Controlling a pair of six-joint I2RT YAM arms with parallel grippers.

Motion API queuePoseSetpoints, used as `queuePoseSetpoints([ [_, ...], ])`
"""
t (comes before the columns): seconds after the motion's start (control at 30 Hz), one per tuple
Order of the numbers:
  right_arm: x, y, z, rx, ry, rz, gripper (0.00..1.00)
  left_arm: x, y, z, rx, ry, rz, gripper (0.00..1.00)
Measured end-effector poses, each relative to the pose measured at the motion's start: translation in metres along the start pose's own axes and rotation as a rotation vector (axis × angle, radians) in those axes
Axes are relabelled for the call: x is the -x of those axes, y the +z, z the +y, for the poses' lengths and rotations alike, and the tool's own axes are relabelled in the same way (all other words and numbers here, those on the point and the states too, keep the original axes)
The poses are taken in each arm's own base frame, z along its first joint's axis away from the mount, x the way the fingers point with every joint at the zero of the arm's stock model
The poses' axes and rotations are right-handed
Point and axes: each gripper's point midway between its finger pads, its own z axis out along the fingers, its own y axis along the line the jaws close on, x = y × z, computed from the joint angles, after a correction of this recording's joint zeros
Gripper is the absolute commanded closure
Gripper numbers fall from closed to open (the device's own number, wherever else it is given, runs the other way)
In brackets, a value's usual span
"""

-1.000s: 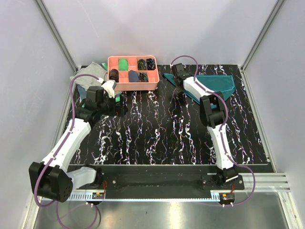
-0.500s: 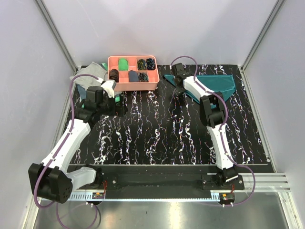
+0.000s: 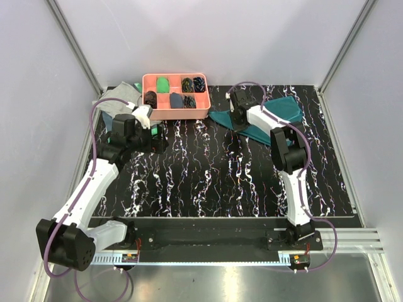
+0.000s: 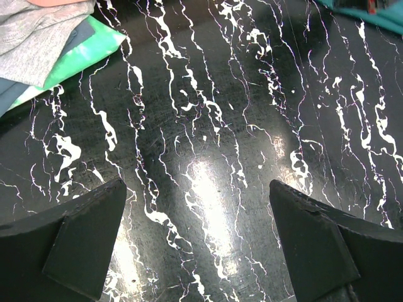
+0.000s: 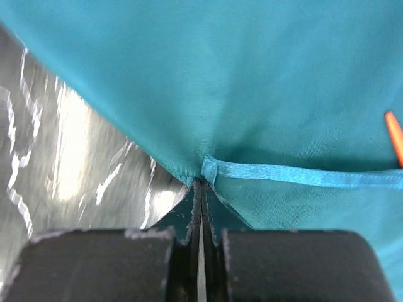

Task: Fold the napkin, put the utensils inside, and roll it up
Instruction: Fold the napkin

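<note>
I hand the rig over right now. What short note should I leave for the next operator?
Left pincer: open, empty, above the table.
Right pincer: shut on a hemmed corner of the napkin, which lies rumpled at the far right.
An orange tip, likely the fork, shows against the cloth; spoon not seen.
Done: corner gripped. Left: fold, load utensils, roll.

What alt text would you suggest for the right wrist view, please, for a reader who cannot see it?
The right gripper is shut on a hemmed corner of the teal napkin, which fills most of the frame. Glossy black table shows at left, an orange tip at the right edge.
</note>
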Motion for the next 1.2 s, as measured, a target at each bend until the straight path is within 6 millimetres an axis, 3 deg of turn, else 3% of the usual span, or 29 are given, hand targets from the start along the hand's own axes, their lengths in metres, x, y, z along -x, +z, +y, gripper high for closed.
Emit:
queuePoseSetpoints([
  [0.3, -0.043, -0.026, 0.034, 0.057, 0.040, 0.043, 1.00, 0.002, -0.002, -0.001, -0.002, 0.002, -0.007, 0.01],
  [0.6, -0.076, -0.050, 0.090, 0.132, 0.044, 0.050, 1.00, -0.004, 0.000, -0.007, -0.024, -0.100, -0.026, 0.01],
  [0.67, -0.085, -0.056, 0.106, 0.153, 0.043, 0.052, 1.00, -0.019, 0.005, -0.009, -0.037, -0.166, -0.030, 0.01],
  [0.9, -0.117, -0.080, 0.163, 0.244, 0.038, 0.062, 1.00, -0.104, 0.024, -0.007, -0.039, -0.448, 0.039, 0.01],
  [1.0, -0.134, -0.094, 0.198, 0.309, 0.024, 0.075, 1.00, -0.134, 0.027, -0.003, -0.018, -0.537, 0.050, 0.01],
  [1.13, -0.153, -0.110, 0.235, 0.390, 0.004, 0.100, 0.99, -0.152, 0.030, 0.003, 0.006, -0.610, 0.029, 0.01],
  [1.2, -0.160, -0.116, 0.247, 0.424, 0.004, 0.119, 0.91, -0.158, 0.033, 0.005, 0.013, -0.644, 0.018, 0.03],
])
